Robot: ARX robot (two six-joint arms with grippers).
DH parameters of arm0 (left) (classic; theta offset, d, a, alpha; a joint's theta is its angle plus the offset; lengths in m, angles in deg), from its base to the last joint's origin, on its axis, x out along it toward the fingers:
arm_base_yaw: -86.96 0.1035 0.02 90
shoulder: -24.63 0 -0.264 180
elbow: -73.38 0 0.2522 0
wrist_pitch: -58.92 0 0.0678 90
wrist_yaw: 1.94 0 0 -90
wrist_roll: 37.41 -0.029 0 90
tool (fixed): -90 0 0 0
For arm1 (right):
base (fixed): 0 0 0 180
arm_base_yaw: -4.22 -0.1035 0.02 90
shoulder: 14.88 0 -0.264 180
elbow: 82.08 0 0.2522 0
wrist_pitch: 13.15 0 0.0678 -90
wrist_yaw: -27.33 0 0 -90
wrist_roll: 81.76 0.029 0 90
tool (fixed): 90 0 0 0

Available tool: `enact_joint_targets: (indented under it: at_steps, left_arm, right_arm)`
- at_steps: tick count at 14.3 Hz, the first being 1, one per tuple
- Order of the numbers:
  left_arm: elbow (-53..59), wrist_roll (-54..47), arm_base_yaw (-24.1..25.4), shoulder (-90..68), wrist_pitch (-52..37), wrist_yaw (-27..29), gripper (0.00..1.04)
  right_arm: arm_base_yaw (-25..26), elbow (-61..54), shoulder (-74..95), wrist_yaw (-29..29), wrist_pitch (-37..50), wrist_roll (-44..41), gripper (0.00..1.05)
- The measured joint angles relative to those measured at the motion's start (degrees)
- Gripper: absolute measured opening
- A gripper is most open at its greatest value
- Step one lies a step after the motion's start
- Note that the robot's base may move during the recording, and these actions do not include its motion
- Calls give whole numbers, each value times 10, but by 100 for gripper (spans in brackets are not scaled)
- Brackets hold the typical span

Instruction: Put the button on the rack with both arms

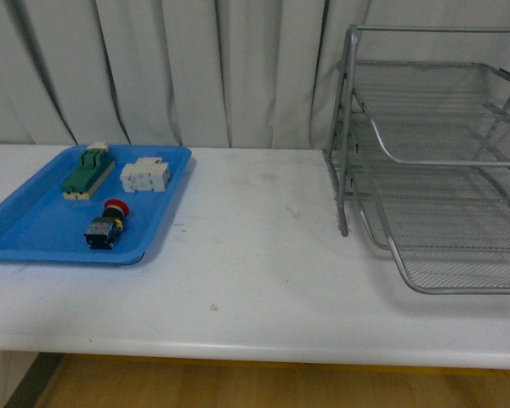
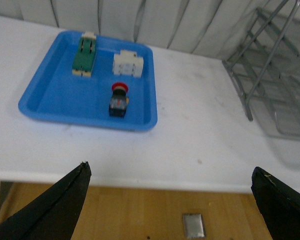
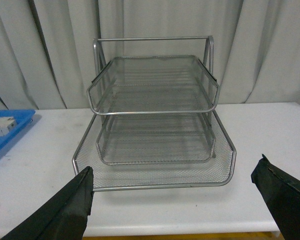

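The button (image 1: 107, 224) with its red cap and dark body lies on its side in the blue tray (image 1: 34, 225) at the left of the table; the left wrist view shows the button (image 2: 118, 99) too. The silver wire-mesh rack (image 1: 442, 161) stands at the right, and the right wrist view faces the rack (image 3: 155, 125) head on. My left gripper (image 2: 171, 172) is open, held back off the table's front edge, far from the button. My right gripper (image 3: 174, 172) is open in front of the rack's bottom tier. Neither arm shows in the front view.
In the tray with the button lie a green-and-cream block (image 1: 89, 170) and a white block (image 1: 145, 175). White curtains (image 1: 195, 68) hang behind the white table (image 1: 255, 272). Wooden floor shows below the table's front edge.
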Motion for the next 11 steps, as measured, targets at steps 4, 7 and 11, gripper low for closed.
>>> enact_joint_targets:
  at_steps: [4, 7, 11]
  left_arm:
    - [-252, -35, -45, -562, -194, 56, 98]
    - [-446, -38, -48, -800, -116, 68, 98]
    - [-558, -56, -36, -871, -67, 61, 98]
  right_arm:
    - [0, 0, 0, 0, 0, 0, 98]
    - [0, 0, 0, 0, 0, 0, 98]
    - [0, 0, 0, 0, 0, 0, 98]
